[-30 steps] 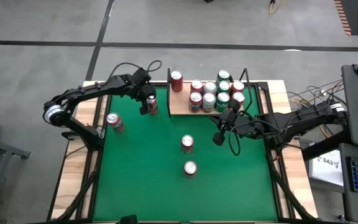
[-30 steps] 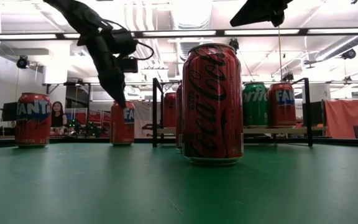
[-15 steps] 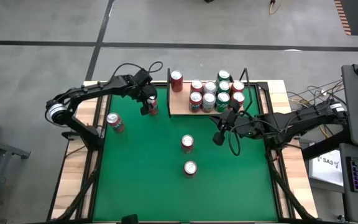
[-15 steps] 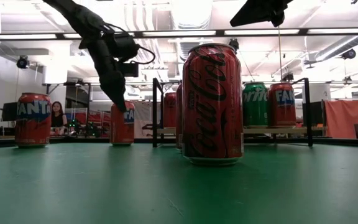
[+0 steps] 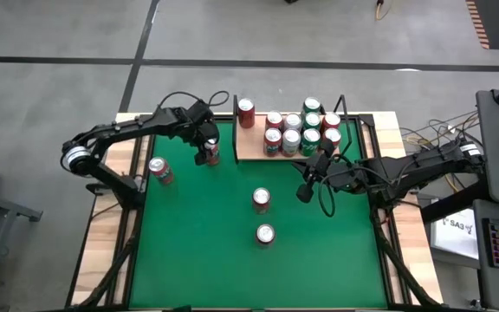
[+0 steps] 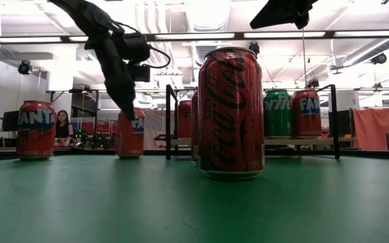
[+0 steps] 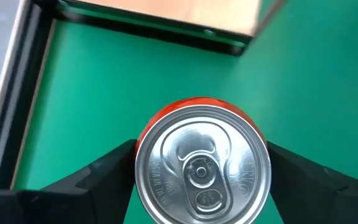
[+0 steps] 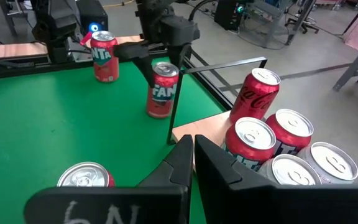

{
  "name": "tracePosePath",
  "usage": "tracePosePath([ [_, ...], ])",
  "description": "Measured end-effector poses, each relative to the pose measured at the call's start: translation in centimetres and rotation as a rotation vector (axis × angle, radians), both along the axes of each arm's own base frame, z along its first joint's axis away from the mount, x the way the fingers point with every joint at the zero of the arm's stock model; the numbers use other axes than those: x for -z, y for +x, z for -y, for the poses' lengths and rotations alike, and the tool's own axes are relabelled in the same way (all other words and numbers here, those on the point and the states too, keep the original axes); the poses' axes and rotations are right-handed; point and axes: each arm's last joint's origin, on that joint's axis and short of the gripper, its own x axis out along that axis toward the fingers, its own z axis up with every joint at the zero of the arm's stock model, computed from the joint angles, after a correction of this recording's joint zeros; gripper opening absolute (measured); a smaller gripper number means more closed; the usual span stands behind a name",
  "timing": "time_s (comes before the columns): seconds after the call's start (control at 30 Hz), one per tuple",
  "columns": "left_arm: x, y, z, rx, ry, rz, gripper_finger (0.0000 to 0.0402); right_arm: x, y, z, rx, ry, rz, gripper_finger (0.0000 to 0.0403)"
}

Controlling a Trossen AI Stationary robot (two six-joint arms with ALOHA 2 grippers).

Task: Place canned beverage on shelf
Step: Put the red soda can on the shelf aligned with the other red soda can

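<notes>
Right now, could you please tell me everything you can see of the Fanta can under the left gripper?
The Fanta can is orange-red with a blue logo and a silver, unopened pull-tab lid. It stands upright on the green felt, just left of the shelf and apart from it. The left gripper straddles its top, one finger at each side; it has closed on the can and holds it.

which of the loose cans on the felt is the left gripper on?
The Fanta can just left of the shelf. The left gripper straddles its top; the other three loose cans stand apart from both arms.
</notes>
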Motion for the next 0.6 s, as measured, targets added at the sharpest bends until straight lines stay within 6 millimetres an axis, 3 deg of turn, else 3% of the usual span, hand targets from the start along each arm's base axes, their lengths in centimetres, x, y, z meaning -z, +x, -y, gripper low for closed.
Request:
tracePosePath([
  [0.27, -2.9, -0.9, 2.0, 0.021, 0.038, 0.070, 0.0292, 0.0, 0.0, 0.0, 0.000, 0.000, 0.000, 0.0009],
  [0.6, -10.8, -1.9, 4.1, 0.024, 0.173, 0.231, 0.0293, 0.0, 0.0, 0.0, 0.000, 0.000, 0.000, 0.0009],
])
